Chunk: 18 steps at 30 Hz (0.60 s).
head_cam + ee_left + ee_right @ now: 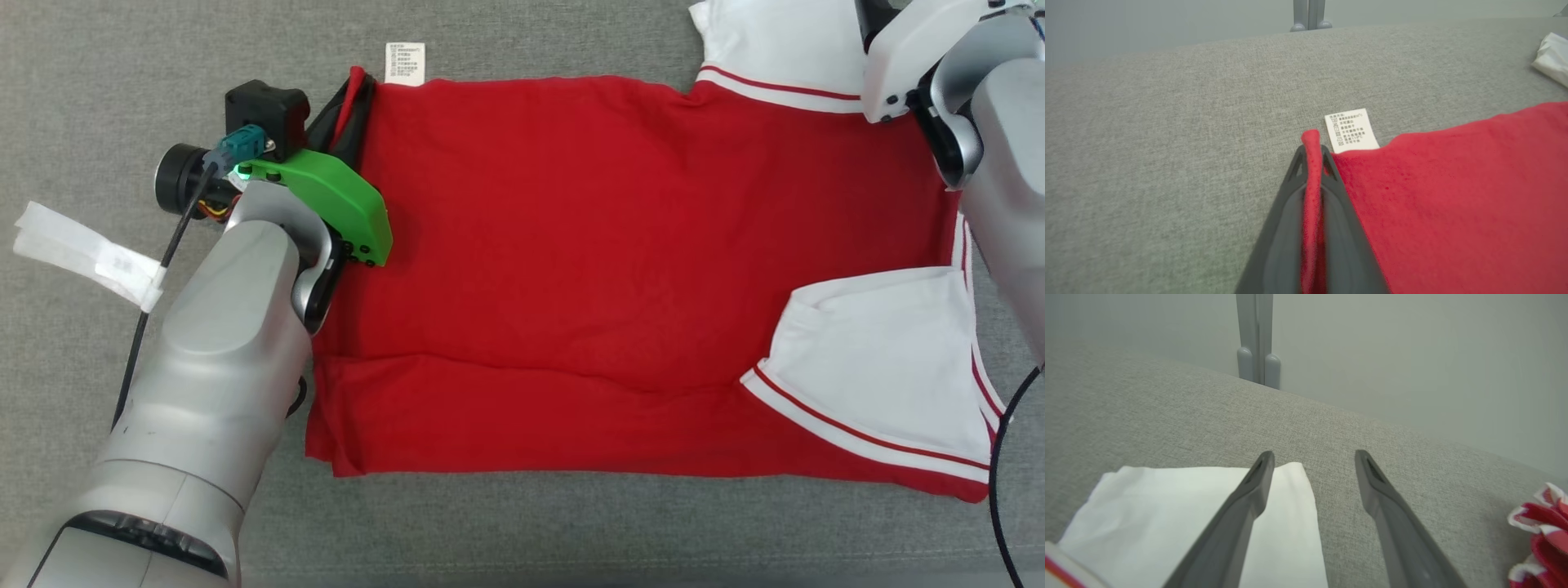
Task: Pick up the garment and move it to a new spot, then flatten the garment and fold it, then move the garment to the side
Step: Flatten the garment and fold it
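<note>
The garment [571, 245], a red T-shirt with white sleeves trimmed in red, lies spread flat on the grey fabric surface. Its white care label [405, 63] sticks out at the far left corner. My left gripper [355, 86] is at that corner, and in the left wrist view it [1312, 151] is shut on a pinched ridge of the red hem [1310, 192] beside the label [1351, 130]. My right gripper [1314, 457] is open above the far white sleeve [1167, 514], its left finger [1249, 490] over the sleeve's edge and nothing between the jaws.
The near white sleeve [882, 367] lies folded onto the red body. A bunched red-and-white collar piece [1541, 535] lies right of my right gripper. A grey post [1257, 343] stands behind the table's far edge. White tape [82, 253] hangs on my left arm's cable.
</note>
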{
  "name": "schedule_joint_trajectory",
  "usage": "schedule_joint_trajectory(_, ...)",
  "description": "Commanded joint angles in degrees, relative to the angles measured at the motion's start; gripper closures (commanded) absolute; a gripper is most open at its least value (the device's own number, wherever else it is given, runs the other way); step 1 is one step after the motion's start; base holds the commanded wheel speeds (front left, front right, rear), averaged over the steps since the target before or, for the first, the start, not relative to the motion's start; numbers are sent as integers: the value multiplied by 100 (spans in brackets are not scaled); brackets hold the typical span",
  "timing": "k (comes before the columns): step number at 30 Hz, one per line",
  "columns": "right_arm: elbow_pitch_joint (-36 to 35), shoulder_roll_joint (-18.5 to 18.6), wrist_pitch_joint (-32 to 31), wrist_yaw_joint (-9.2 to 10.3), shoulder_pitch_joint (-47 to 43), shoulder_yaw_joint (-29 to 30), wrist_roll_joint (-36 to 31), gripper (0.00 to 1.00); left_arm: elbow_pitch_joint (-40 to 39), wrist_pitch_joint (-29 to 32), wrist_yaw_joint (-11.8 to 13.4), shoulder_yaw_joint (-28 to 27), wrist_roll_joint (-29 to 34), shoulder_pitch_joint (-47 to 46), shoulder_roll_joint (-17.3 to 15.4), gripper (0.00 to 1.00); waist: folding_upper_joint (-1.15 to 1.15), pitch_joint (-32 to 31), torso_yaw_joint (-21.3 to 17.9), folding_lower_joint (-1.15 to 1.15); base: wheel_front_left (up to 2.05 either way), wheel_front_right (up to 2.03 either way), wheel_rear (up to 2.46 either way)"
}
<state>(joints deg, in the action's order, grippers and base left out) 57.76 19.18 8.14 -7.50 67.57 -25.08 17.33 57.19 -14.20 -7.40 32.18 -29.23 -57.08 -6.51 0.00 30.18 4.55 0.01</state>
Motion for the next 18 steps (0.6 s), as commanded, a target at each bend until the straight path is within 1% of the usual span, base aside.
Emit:
schedule_joint_trajectory(1, 124, 72, -106, 2, 139, -50, 30, 0, -110, -56, -13, 48, -78, -73, -3, 100, 0, 110, 187, -1, 0, 0, 0)
schedule_joint_trajectory(6, 535, 139, -542, 1, 439, -134, 210, 0, -429, -101, -14, 160, -71, -47, 2, 100, 0, 199, 378, -1, 0, 0, 0)
schedule_joint_trajectory(10, 794, 115, -937, 1, 552, -215, 420, 0, -680, -100, -14, 131, -49, 15, -4, 100, 0, 234, 437, -1, 0, 0, 0)
schedule_joint_trajectory(11, 826, 100, -1018, 1, 562, -242, 475, 44, -722, -101, -14, 112, -29, 42, -15, 100, 0, 235, 434, -1, 0, 0, 0)
schedule_joint_trajectory(12, 849, 75, -1097, 1, 559, -268, 608, 93, -789, -102, -14, 74, 0, 98, -45, 100, 0, 229, 415, -1, 0, 0, 0)
schedule_joint_trajectory(13, 859, 92, -1118, 2, 575, -269, 665, 100, -815, -103, -14, 59, 21, 119, -55, 100, 0, 221, 400, -1, 0, 0, 0)
schedule_joint_trajectory(15, 876, 115, -1126, 4, 578, -302, 749, 100, -847, -102, -14, 28, 59, 153, -69, 100, 0, 193, 361, -1, 0, 0, 0)
schedule_joint_trajectory(18, 841, 138, -964, 4, 580, -295, 898, 100, -861, -103, -14, -8, 92, 206, -92, 100, 0, 123, 293, -1, 0, 0, 0)
